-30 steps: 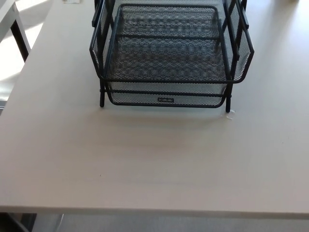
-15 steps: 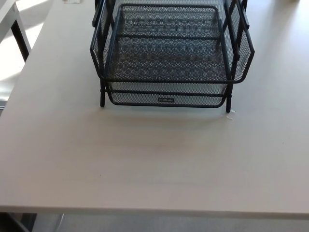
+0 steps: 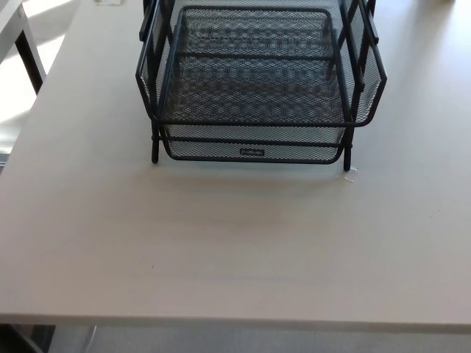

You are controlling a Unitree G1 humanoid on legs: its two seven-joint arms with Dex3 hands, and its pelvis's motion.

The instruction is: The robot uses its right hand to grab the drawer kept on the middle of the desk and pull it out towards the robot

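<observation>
You are looking down on a pale beige rectangular desk (image 3: 221,243) whose near edge runs across the bottom of the picture. On its far middle part stands a black wire-mesh tiered tray rack (image 3: 368,73), a frame of thin black metal bars standing on thin legs; its near left leg (image 3: 155,151) and near right leg (image 3: 347,156) both rest on the desk surface. The upper black mesh tray (image 3: 254,77) fills most of the frame, its front rim bowing slightly toward you.

The thing you care about, the lower black mesh drawer (image 3: 254,151), sits beneath that upper tray, between the two near legs. Its front wall carries a small dark label plate (image 3: 252,152) at the middle, and that front wall sits about level with the near legs. The label's text is too small to read.

Just beside the near right leg, a small clear scrap (image 3: 351,173) lies on the desk; you cannot tell what it is.

At the far left, beyond the desk's edge, a black table leg (image 3: 28,55) of a neighbouring white table shows over a sunlit floor.

Neither robot hand appears anywhere in the picture, so whether their fingers are apart or together cannot be told.
</observation>
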